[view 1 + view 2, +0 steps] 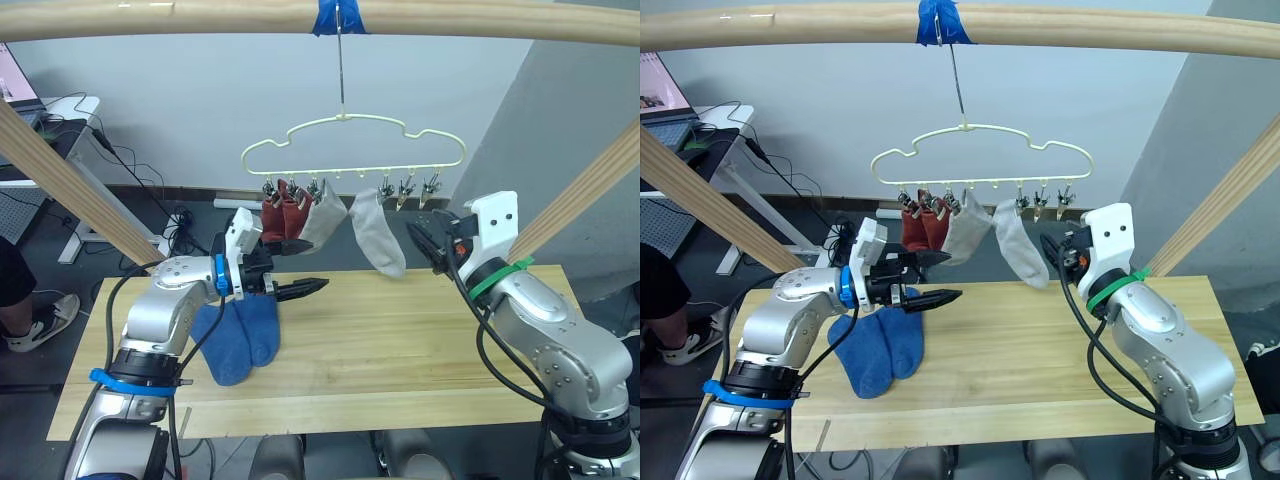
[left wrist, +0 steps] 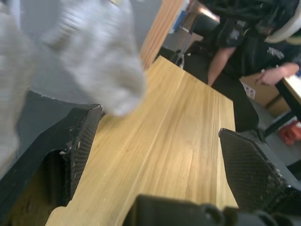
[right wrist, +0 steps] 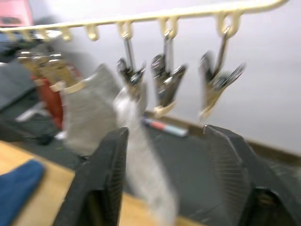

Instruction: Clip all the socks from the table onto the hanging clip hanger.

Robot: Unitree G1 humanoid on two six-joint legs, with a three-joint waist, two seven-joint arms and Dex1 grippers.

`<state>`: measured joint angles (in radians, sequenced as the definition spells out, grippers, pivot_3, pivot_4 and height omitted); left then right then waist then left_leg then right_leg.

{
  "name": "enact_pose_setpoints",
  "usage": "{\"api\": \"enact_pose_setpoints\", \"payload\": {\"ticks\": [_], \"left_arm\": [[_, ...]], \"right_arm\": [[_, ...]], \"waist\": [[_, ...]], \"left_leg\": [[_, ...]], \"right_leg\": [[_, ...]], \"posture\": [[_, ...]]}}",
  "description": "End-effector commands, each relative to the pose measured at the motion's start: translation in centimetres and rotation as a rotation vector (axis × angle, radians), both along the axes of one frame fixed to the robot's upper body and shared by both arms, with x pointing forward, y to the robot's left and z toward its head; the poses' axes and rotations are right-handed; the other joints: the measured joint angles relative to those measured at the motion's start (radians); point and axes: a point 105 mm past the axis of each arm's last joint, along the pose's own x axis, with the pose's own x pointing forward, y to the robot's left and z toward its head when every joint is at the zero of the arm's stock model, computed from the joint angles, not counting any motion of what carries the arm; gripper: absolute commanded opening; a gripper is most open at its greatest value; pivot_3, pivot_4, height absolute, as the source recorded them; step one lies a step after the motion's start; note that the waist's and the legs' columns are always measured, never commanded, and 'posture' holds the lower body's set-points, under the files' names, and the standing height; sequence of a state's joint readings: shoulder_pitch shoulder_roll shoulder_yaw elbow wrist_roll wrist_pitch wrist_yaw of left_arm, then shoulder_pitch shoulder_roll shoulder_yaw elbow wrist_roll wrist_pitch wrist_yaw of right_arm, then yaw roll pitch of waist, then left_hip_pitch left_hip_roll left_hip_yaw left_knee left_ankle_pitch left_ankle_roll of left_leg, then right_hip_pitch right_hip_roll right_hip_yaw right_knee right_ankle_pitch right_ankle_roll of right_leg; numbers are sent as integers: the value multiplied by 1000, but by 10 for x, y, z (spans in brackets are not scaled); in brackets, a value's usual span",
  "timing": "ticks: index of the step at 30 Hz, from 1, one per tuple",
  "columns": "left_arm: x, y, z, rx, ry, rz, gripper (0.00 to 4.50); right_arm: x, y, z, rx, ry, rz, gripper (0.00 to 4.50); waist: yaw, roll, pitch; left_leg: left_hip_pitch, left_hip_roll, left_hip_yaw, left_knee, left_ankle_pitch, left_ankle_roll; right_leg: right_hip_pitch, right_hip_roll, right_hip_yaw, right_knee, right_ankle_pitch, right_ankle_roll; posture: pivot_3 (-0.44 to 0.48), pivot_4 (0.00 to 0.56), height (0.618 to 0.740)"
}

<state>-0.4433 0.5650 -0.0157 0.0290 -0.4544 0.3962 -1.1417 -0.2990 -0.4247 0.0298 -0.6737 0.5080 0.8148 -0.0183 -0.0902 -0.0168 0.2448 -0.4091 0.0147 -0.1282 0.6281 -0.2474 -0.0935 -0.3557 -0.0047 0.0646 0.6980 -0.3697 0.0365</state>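
Note:
The pale-yellow clip hanger (image 1: 352,138) hangs from a rail above the table (image 1: 400,340). Two rust red socks (image 1: 281,214) and two light grey socks (image 1: 322,220) (image 1: 379,236) are clipped to it. Two silver clips (image 3: 167,82) at its right end hold nothing. Two blue socks (image 1: 240,335) lie on the table's left part. My left gripper (image 1: 306,267) is open and empty, hovering just above the blue socks and below the red ones. My right gripper (image 1: 418,234) is half open and empty, beside the rightmost grey sock (image 3: 141,155), just below the free clips.
A round wooden rail (image 1: 200,20) with blue tape (image 1: 339,14) crosses overhead, with slanted legs (image 1: 70,190) (image 1: 590,190) at both sides. A desk (image 1: 45,115) and cables stand behind on the left. A person (image 2: 244,42) sits past the table's right end.

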Motion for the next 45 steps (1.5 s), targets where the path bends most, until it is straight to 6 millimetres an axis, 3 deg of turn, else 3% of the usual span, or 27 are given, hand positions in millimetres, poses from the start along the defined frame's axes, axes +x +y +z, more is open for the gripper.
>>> {"api": "enact_pose_setpoints", "payload": {"ticks": [1,4,6,23,45], "left_arm": [[-6,-2,20,-31,-58,0,4500],[-8,-5,27,-49,-68,12,4500],[-9,-7,30,-57,-73,18,4500],[-9,-7,33,-55,-77,32,4500],[-8,-9,31,-53,-78,27,4500]], "right_arm": [[-5,4,13,-1,-112,-43,2835],[-3,4,10,14,-123,-74,2208],[-2,5,8,13,-127,-93,1537],[16,21,10,84,-170,-141,1537],[31,23,11,119,-161,-185,1537]], "waist": [[2,0,0],[4,0,0],[4,0,0],[4,1,0],[4,1,1]], "left_leg": [[0,0,0,0,0,0],[0,0,0,0,0,0],[0,0,0,0,0,0],[0,0,0,0,0,0],[0,0,0,0,0,0]], "right_leg": [[0,0,0,0,0,0],[0,0,0,0,0,0],[0,0,0,0,0,0],[0,0,0,1,0,0],[-1,0,0,2,0,0]], "posture": [[-84,234,740],[-79,237,740],[-77,239,740],[-60,244,740],[-54,244,740]]}}
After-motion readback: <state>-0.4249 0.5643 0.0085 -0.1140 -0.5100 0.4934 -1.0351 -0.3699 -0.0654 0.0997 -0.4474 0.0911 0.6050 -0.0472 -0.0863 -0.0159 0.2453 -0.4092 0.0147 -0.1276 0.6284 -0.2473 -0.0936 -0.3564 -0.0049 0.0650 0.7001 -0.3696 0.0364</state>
